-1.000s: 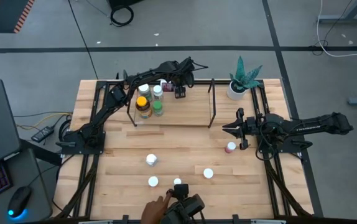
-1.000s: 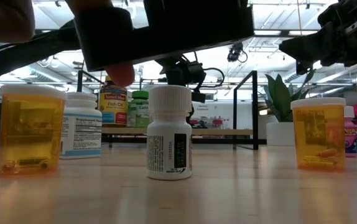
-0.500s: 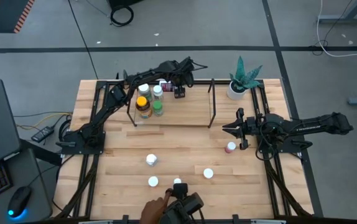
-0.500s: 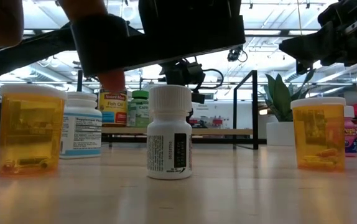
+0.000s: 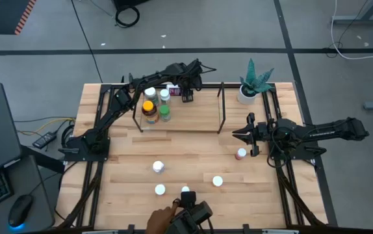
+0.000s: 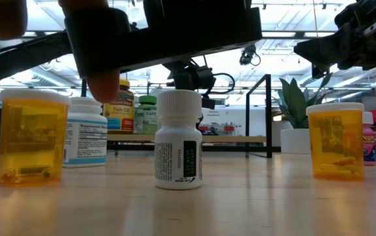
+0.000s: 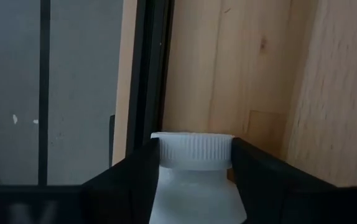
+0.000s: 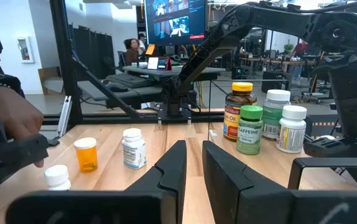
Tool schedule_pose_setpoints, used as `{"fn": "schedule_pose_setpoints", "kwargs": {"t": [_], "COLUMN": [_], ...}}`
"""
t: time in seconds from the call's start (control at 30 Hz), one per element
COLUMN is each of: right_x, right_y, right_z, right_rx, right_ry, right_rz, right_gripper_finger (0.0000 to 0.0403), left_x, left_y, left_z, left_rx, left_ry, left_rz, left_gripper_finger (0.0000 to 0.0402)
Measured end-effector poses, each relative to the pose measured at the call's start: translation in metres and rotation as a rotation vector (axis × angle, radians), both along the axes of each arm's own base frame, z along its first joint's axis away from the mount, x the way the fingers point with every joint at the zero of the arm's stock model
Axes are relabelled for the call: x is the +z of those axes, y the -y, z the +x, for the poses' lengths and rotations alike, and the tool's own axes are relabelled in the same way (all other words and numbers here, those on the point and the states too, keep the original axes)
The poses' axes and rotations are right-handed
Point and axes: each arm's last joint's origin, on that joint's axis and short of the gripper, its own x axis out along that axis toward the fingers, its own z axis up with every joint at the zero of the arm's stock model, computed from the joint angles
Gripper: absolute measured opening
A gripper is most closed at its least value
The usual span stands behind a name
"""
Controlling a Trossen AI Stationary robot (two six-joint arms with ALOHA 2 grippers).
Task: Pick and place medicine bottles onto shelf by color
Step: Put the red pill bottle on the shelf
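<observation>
Left claw [image 5: 188, 95]: you have it over the back of the shelf [image 5: 199, 123], its fingers [image 7: 135, 180] standing on either side of a white-capped bottle [image 7: 194, 177]; whether they press it, you cannot tell.
Right claw [image 5: 241, 135]: you see it closed and empty, hanging above the desk [image 5: 193, 162] at the right, just behind the pink-capped bottle [image 5: 240, 154].
Bottles on the shelf: count four grouped at its left end: one yellow-capped [image 5: 149, 108], one green-capped [image 5: 165, 112], two white-capped [image 5: 151, 94]; a fifth white cap sits between the left claw's fingers.
Bottles on the desk: count five: four white caps in front [image 5: 158, 167] and the pink one at the right.
Potted plant [image 5: 251, 83]: one, at the desk's back right corner, just beside the shelf.
Person's hand [image 5: 162, 218]: one, at the front edge, next to a dark device.
</observation>
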Motion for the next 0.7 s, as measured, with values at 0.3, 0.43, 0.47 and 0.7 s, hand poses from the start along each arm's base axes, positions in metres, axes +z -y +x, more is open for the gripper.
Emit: {"fn": "schedule_pose_setpoints", "kwargs": {"t": [0.3, 0.43, 0.47, 0.7], "right_x": [0.0000, 0.0000, 0.0000, 0.0000], "right_y": [0.0000, 0.0000, 0.0000, 0.0000], "right_z": [0.0000, 0.0000, 0.0000, 0.0000], "right_rx": [0.000, 0.000, 0.000, 0.000], "right_ry": [0.000, 0.000, 0.000, 0.000], "right_rz": [0.000, 0.000, 0.000, 0.000], "right_gripper_finger": [0.0062, 0.0062, 0.0062, 0.0062], "left_x": [0.0005, 0.0008, 0.0009, 0.0028], "left_y": [0.0018, 0.0047, 0.0059, 0.0072], "left_z": [0.0014, 0.0036, 0.0046, 0.0084], "left_rx": [-0.004, -0.019, -0.023, -0.033], "left_ry": [-0.007, -0.028, -0.029, -0.006], "left_rz": [0.015, 0.048, 0.053, 0.069], "left_gripper_finger": [0.0186, 0.0177, 0.0175, 0.0158]}}
